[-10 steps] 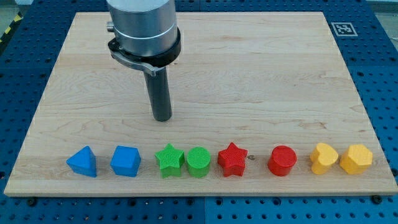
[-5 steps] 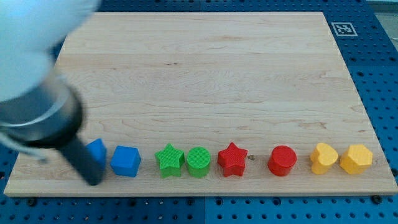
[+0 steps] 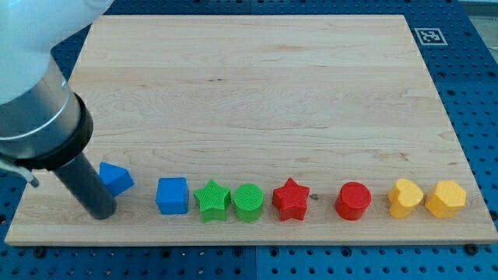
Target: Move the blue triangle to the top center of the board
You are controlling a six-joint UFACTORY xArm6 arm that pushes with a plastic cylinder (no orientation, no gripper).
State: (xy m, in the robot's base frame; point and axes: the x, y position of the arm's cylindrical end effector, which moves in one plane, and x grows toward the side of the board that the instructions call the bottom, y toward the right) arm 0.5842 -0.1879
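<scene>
The blue triangle (image 3: 117, 178) lies near the board's bottom left, partly hidden by my rod. My tip (image 3: 102, 212) rests on the board just below and left of the triangle, touching or nearly touching it. A blue cube (image 3: 172, 195) sits to the triangle's right, beside the green star (image 3: 211, 200).
A row runs along the view's bottom: green cylinder (image 3: 249, 202), red star (image 3: 291, 199), red cylinder (image 3: 353, 201), a yellow block (image 3: 405, 197) and a yellow hexagon (image 3: 446, 198). The wooden board (image 3: 257, 93) has a marker tag (image 3: 429, 36) beside it, just right of its top right corner.
My rod swung from left of the board's middle down to the bottom left. The blue triangle shifted up and right a little, and the blue cube slid right against the green star.
</scene>
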